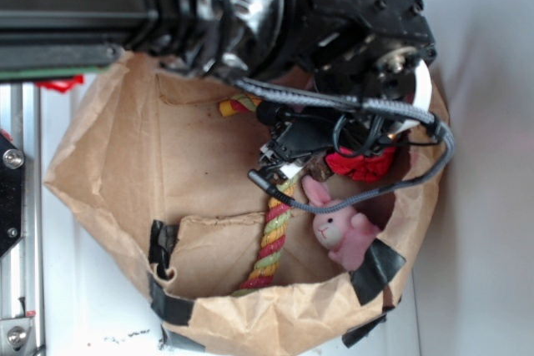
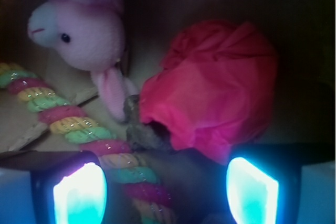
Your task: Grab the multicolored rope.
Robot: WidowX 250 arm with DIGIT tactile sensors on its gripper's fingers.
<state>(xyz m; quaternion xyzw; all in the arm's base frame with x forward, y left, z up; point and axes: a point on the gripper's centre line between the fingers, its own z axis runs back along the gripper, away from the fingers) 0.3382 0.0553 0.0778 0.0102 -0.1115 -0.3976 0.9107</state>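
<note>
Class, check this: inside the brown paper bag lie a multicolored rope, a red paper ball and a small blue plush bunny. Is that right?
Not quite: the plush bunny is pink, not blue, as both the exterior and wrist views show. The multicolored rope and the red paper ball do lie in the brown paper bag.

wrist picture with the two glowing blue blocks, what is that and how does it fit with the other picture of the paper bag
Both pictures show one moment. The black machine in the exterior picture is a robot arm reaching down into a brown paper bag. The wrist picture comes from a small camera on the arm, looking into the bag. The glowing blocks are the two fingers of its end effector, the part that grasps. They stand apart and hold nothing. In the bag lie a multicolored rope, a pink plush bunny and a red crumpled ball. The rope runs between the fingers, so a grab looks close.
</note>
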